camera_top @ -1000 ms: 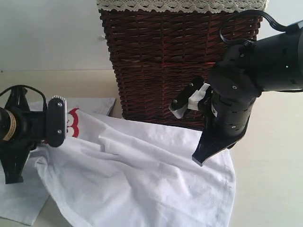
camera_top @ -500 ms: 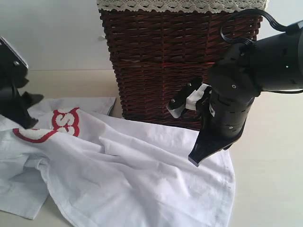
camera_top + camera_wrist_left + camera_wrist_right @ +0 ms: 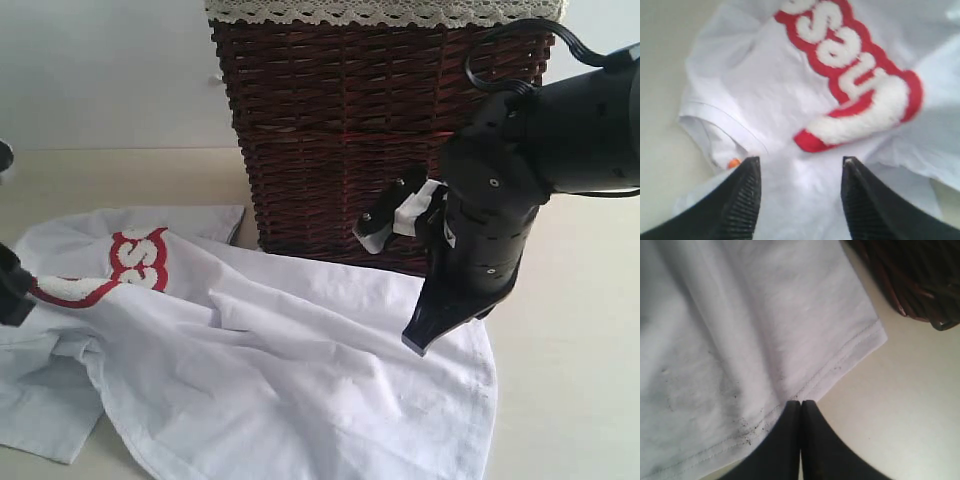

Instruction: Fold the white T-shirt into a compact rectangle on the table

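The white T-shirt (image 3: 290,370) lies spread and creased on the table (image 3: 570,400), its red-outlined fuzzy lettering (image 3: 140,258) at the left. My left gripper (image 3: 800,160) is moving half open well above the cloth below the lettering (image 3: 855,75), with nothing between its fingers and a small orange tag (image 3: 733,163) beside one finger. Only a dark sliver of that gripper (image 3: 10,290) shows at the exterior view's left edge. My right gripper (image 3: 801,402) is shut and empty above the shirt's stitched hem (image 3: 840,362) near a corner. It stands over the shirt's right side (image 3: 420,335).
A tall dark brown wicker basket (image 3: 350,130) with white lace trim (image 3: 380,10) stands right behind the shirt, close to my right arm (image 3: 520,170). Bare table lies to the right of the shirt and at the far left behind it.
My left gripper opened, let go of the shirt's lettered part and drew back to the left edge of view. That part settled onto the table. The right gripper barely moved.
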Robot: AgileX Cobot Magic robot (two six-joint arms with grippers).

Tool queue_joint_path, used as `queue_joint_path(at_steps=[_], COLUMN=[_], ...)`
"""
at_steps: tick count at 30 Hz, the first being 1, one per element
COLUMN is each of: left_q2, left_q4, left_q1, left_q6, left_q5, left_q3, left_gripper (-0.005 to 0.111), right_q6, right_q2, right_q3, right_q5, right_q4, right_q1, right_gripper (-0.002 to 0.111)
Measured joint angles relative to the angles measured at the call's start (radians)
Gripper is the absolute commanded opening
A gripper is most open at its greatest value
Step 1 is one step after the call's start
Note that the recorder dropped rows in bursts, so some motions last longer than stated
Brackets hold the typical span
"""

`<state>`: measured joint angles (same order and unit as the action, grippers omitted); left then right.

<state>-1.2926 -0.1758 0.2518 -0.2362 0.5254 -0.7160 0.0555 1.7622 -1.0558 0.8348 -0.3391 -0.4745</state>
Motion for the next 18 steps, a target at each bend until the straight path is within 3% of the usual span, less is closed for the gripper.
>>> queue_joint_path(at_steps=[6,9,13,18], left_q2=[0.064,0.045,-0.024,-0.129], left_q4=[0.130,0.150,0.155,0.155], left_q1=[0.134,0.157,0.161,0.161], left_q6=[-0.110,-0.151,-0.175,-0.179], left_q5=[0.249,0.304,0.242,0.080], left_q3=[0.014,0.079,0.156,0.166], left_gripper=[0.007,0.000,0.000,0.000], right_q6=[-0.004,-0.004,-0.004,-0.005], right_q2=[-0.005,-0.014,-0.026,-0.028], right_q3=[0.000,0.000,0.000,0.000], right_q5=[0.010,0.010,0.010,0.010], right_q4=[0.000,0.000,0.000,0.000], right_q1=[0.000,0.000,0.000,0.000], right_gripper=[0.000,0.000,0.000,0.000])
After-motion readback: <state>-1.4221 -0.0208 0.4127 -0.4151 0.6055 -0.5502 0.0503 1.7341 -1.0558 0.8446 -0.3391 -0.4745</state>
